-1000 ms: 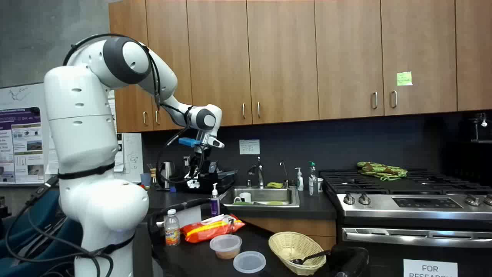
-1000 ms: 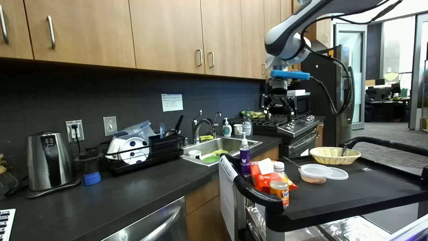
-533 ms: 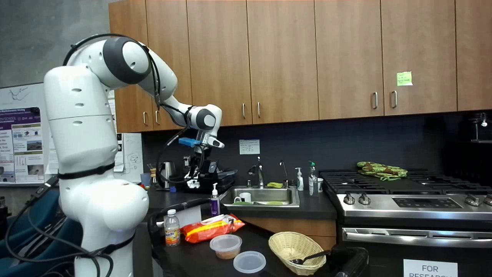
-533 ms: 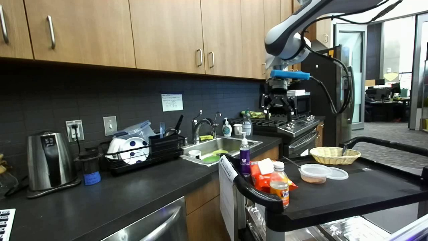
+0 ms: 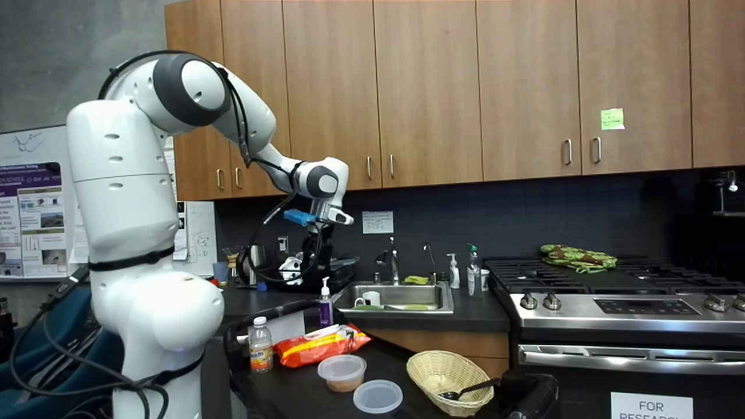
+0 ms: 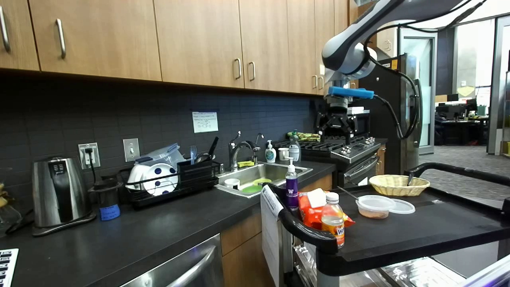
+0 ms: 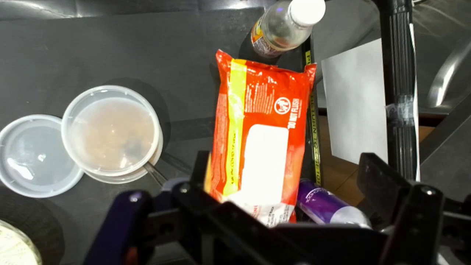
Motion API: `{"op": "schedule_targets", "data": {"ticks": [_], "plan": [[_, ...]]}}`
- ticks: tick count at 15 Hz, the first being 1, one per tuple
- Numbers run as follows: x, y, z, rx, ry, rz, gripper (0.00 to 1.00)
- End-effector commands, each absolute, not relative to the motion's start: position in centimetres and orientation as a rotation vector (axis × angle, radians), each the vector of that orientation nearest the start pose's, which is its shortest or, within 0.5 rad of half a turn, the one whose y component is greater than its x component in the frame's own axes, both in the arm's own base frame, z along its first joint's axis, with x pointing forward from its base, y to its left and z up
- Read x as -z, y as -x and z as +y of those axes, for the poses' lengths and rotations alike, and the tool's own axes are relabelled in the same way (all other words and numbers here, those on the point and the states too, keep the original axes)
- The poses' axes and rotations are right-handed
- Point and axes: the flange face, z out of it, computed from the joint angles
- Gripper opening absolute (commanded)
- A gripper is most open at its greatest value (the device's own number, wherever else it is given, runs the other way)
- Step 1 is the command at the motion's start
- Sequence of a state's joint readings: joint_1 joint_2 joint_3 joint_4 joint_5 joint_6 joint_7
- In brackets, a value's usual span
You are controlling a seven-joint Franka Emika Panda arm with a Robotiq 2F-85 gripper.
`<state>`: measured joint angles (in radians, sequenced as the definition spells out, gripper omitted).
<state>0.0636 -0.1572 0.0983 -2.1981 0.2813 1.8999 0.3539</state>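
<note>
Your claw (image 6: 335, 136) is released, its two fingers (image 7: 377, 178) spread wide and holding nothing, and it hangs pointing down, well above the black cart (image 6: 438, 221). The nearest thing below is the red packet (image 7: 261, 136), lying on the cart top, untouched. In the wrist view you see it in the gap, though off centre: one long edge shows close to the finger at that view's left, and more room shows toward the other. Its long axis runs almost straight up that view, slightly tilted, so it crosses the line between your fingers at nearly a right angle, with the packet's narrow width facing them. The purple pump bottle (image 7: 331, 206) is just beside the packet's near end, on the wrist view's right. Past its far end stands the white-capped bottle (image 7: 281, 31); you cannot tell whether they touch. Toward the wrist view's left, apart from the packet, sit the tub (image 7: 110, 132) and the loose lid (image 7: 36, 158) beside it, then the wicker basket (image 5: 430, 372) with a dark spoon (image 5: 480, 385) leaning on its rim. Off the cart, you have the sink (image 5: 407, 294) and the stove (image 5: 559, 314).
</note>
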Motion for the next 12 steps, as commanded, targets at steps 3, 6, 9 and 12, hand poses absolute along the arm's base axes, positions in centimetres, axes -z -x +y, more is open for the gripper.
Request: {"op": "schedule_targets", "data": {"ticks": [3, 6, 9, 12], "plan": [[-42.8, -47.5, 4.3, -0.247, 2.849, 0.570, 1.00], [-41.6, -46.8, 1.0, -0.259, 2.820, 0.669, 1.00], [-40.1, -45.6, -2.0, -0.274, 2.786, 0.772, 1.00], [-38.8, -44.2, -4.7, -0.294, 2.753, 0.863, 1.00]]}}
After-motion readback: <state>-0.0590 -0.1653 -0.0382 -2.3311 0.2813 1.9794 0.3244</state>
